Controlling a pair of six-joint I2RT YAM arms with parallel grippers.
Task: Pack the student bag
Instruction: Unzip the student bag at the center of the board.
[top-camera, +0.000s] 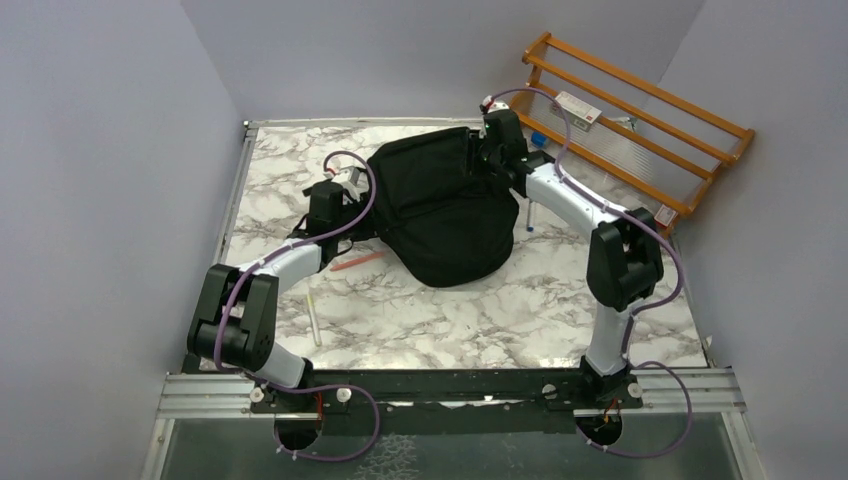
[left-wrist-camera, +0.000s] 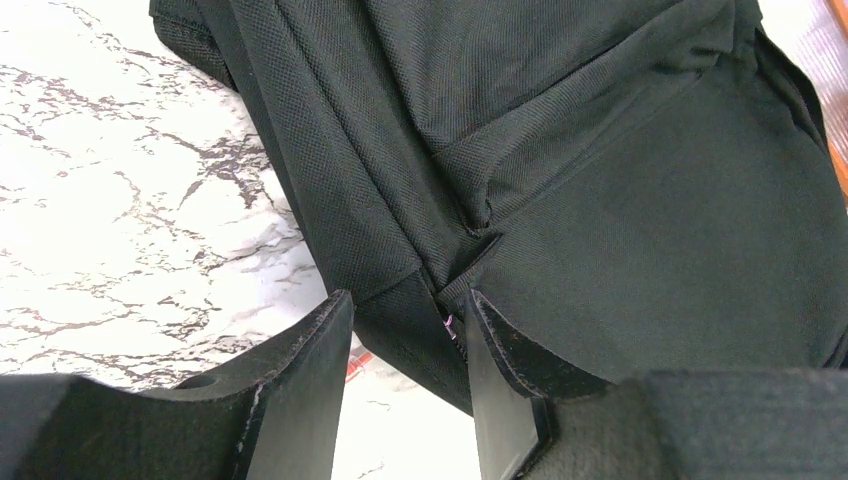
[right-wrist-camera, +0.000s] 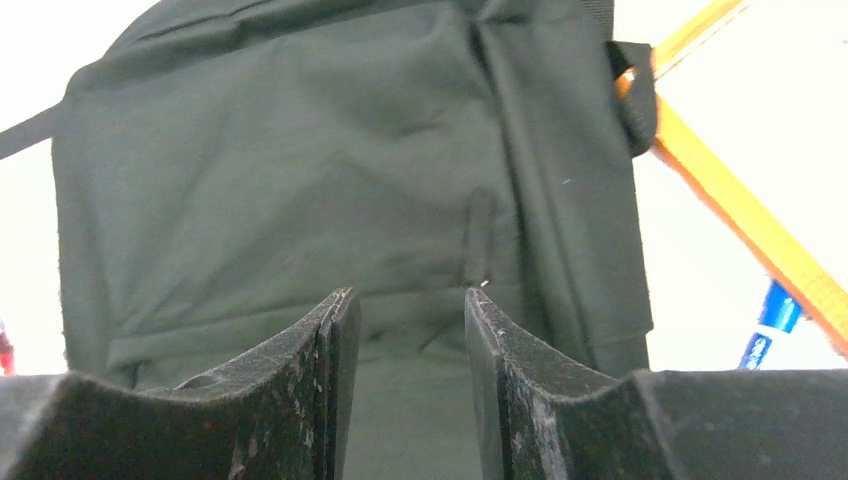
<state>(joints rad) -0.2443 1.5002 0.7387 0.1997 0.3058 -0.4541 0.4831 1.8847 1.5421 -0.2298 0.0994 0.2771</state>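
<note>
While the student bag (top-camera: 445, 215) lies flat on the far middle of the marble table (top-camera: 450, 320), the overhead view puts the left gripper (top-camera: 347, 188) at its left edge and the right gripper (top-camera: 492, 150) at its far right corner. An orange-red pen (top-camera: 357, 262) lies just beside the bag. From the left wrist, the jaws stand parted at a fabric fold, pinching nothing. From the right wrist, the jaws likewise gape over black cloth, with a blue marker (right-wrist-camera: 768, 325) and a wooden rack (right-wrist-camera: 740, 220) to the right.

The student bag (top-camera: 445, 215) lies on the table (top-camera: 480, 320) between the left tool (top-camera: 349, 186) and right tool (top-camera: 489, 152), rack (top-camera: 640, 130) behind-right.
</note>
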